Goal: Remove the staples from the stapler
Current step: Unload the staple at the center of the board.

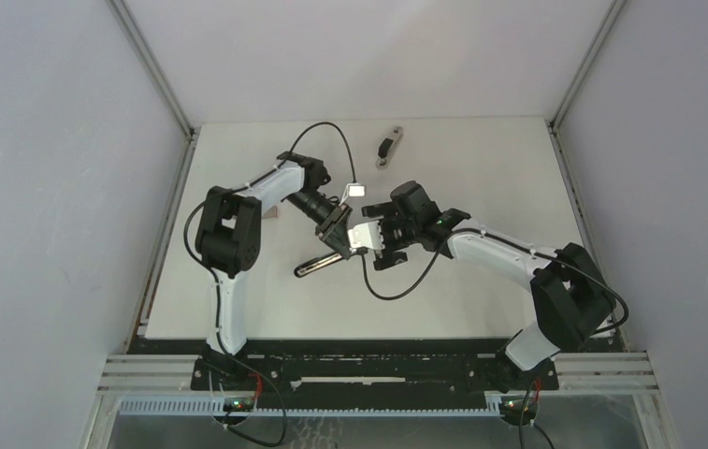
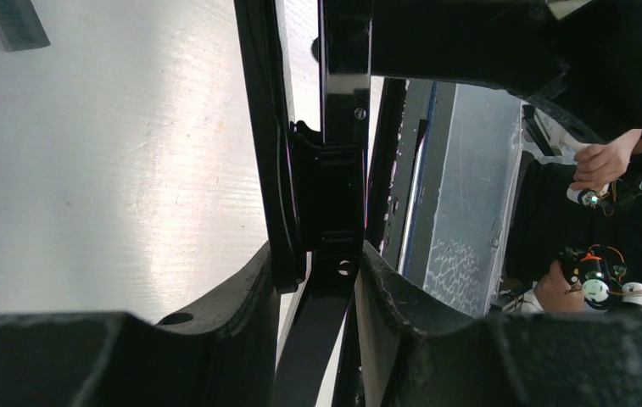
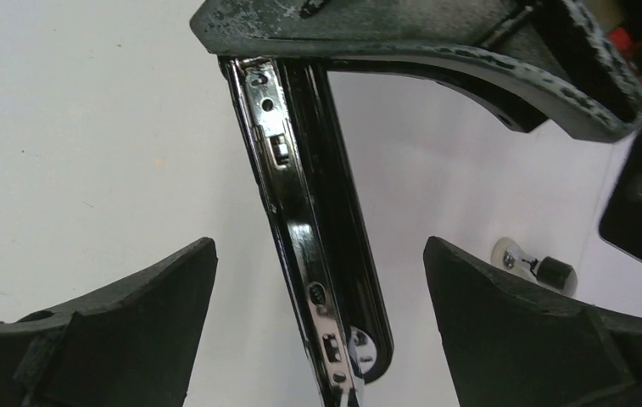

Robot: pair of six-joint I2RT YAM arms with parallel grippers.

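Top view: the left gripper [image 1: 339, 234] is clamped on one end of the black stapler [image 1: 316, 266] near the middle of the table [image 1: 481, 178]. The stapler's free end points toward the near left. The right gripper [image 1: 369, 236] sits just beside that grip, facing it from the right. A small white square hangs on the black cable just behind the left gripper. A grey-and-black tool [image 1: 388, 147] lies well apart, toward the far edge. Left wrist view: both fingers [image 2: 224, 326] press on the stapler [image 2: 334, 195], jaws narrow, held firmly. The black body runs up between them and splits into two bars. A small grey ridged block [image 2: 13, 21] lies on the table in the upper-left corner; it may be a strip of staples, cannot tell. Right wrist view: the right gripper [image 3: 319, 254] is spread wide, one finger on each side of the stapler [image 3: 300, 195], touching neither side. The stapler's bright metal channel faces the camera. Whether staples sit in the channel cannot be told. A left gripper finger crosses the top of the frame over the stapler's upper end.
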